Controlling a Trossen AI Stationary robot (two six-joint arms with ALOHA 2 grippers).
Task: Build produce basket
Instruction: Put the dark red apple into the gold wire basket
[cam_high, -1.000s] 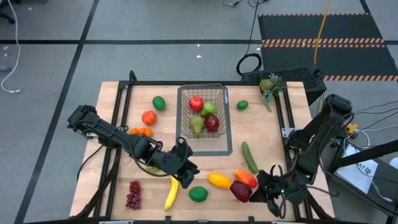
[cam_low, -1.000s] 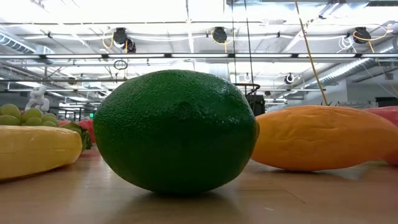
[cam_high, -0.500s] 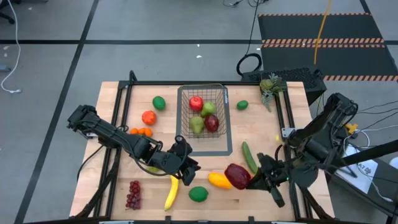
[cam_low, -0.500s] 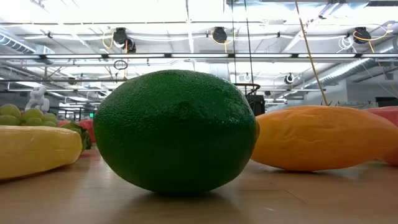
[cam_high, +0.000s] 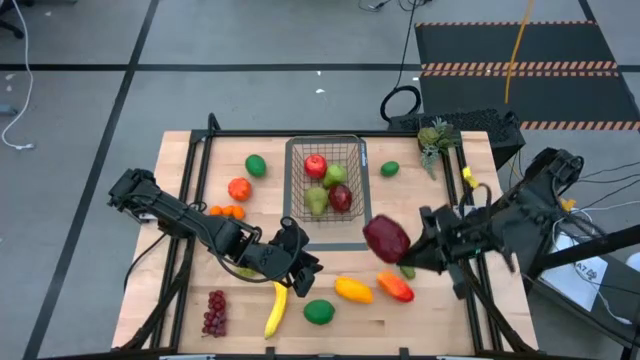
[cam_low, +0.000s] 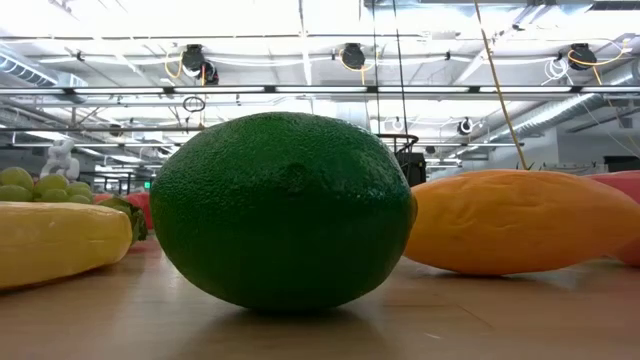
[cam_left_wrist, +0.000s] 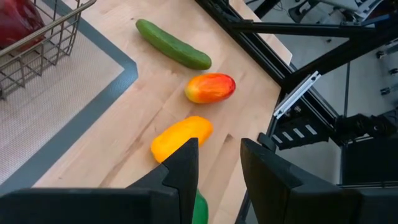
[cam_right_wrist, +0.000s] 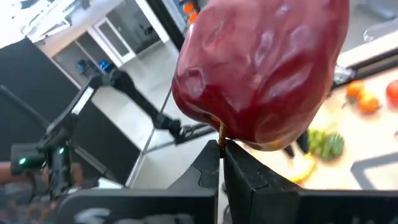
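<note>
My right gripper (cam_high: 408, 250) is shut on a dark red apple (cam_high: 385, 238) and holds it in the air between the basket (cam_high: 325, 139) and the cucumber (cam_high: 404, 268). The wire basket stands mid-table with a red apple (cam_high: 315, 165), a pear (cam_high: 317, 200) and another dark apple (cam_high: 341, 197) inside. My left gripper (cam_high: 308, 264) hovers open and empty near the basket's near left corner; in its wrist view the fingers (cam_left_wrist: 186, 163) frame a yellow mango (cam_left_wrist: 180, 137). A lime (cam_low: 285, 210) fills the low view. My right gripper pinches the apple's thin stem (cam_right_wrist: 220, 134) between its two shut fingertips. The fingers reach in roughly level from the table's right side. The apple (cam_right_wrist: 261, 68) sticks out beyond the fingertips, lifted clear of the table.
On the wood lie a banana (cam_high: 275, 310), grapes (cam_high: 215, 312), a lime (cam_high: 319, 312), a yellow mango (cam_high: 352, 290) and a red-orange mango (cam_high: 395, 287) near the front; a lime (cam_high: 256, 165), oranges (cam_high: 238, 188) and a small lime (cam_high: 389, 169) flank the basket.
My right gripper has risen and swung from the table's near right corner toward the far edge and the basket, tipping up to nearly level. The dark red apple has gone with it, lifted clear of the table from beside the mangoes.
</note>
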